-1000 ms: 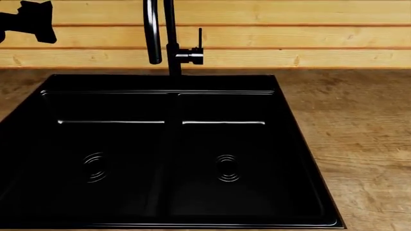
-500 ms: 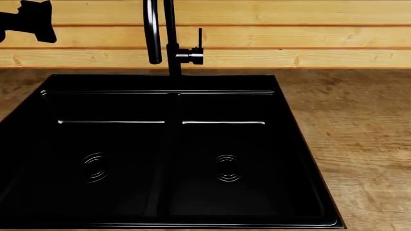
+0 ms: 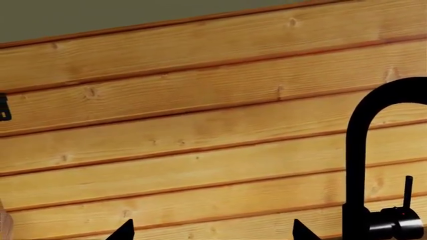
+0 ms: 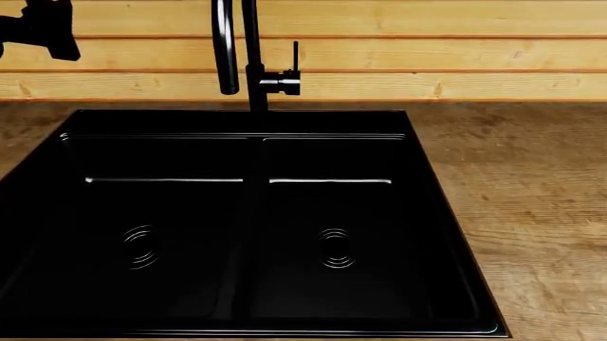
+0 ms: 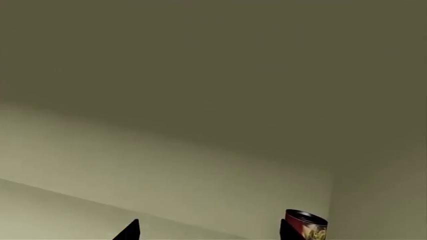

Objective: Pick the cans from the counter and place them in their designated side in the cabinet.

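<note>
Sink (image 4: 57, 213) basins fill most of the head view nearest the robot: two black bowls side by side, each with a ringed drain, set into the brown wood-grain counter (image 4: 531, 213), which runs bare off to the right. Behind the divider rises the black tap (image 4: 249, 64), its spout curving down on the left and its lever sticking up on the right. Beyond it stands a wall of pale horizontal planks (image 4: 427, 50). At the far left, raised against those planks, is the left gripper (image 4: 43, 32); its wrist view faces the boards and the tap with both finger tips spread apart and nothing between them. The right gripper (image 5: 208, 231) looks into a plain olive-grey cabinet interior (image 5: 200, 100), fingers likewise parted and holding nothing, with the red-labelled can (image 5: 308, 226) standing just beside one fingertip (image 5: 288, 231).
</note>
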You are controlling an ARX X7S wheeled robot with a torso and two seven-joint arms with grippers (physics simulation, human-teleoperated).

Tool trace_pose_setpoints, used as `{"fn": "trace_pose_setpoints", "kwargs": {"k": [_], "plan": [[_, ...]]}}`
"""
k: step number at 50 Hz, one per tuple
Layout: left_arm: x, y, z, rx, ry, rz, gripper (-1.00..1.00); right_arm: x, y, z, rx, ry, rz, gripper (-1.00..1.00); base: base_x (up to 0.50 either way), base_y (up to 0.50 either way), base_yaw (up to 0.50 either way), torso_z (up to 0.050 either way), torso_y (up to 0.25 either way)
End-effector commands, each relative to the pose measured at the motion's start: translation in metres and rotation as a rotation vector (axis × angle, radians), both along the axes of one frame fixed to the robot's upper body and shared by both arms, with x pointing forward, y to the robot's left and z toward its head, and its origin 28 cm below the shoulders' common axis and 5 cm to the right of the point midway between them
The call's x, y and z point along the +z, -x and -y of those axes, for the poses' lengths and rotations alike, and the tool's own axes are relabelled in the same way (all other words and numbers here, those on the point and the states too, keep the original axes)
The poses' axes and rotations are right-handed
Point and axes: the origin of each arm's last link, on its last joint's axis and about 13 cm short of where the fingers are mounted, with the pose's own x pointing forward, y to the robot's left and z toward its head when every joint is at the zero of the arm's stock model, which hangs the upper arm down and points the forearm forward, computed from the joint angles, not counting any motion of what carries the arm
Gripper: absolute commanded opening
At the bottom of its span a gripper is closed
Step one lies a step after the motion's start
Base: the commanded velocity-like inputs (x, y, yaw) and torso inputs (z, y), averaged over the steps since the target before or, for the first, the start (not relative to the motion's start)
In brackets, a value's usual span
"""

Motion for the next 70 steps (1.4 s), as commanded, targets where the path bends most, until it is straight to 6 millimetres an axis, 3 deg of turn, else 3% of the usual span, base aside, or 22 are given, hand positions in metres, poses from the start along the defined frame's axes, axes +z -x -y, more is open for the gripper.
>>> {"fn": "trace_pose_setpoints", "kwargs": {"k": [1,14,58,70], "plan": [[0.002,0.001,0.000,0.002,-0.001,0.002,1.00,0.000,0.000,0.000,0.000,0.000,0.001,1.00,0.00,0.00,0.00,0.000,0.000],[0.001,-0.002,0.002,-0.001,-0.003,0.003,1.00,0.000,0.000,0.000,0.000,0.000,0.001,1.00,-0.03,0.00,0.00,0.000,0.000],[0.002,0.000,0.004,-0.001,-0.008,0.016,1.00,0.000,0.000,0.000,0.000,0.000,0.001,1.00,-0.49,0.00,0.00,0.000,0.000],[0.002,0.000,0.014,-0.012,-0.019,0.044,1.00,0.000,0.000,0.000,0.000,0.000,0.001,1.00,0.00,0.00,0.00,0.001,0.000]]}}
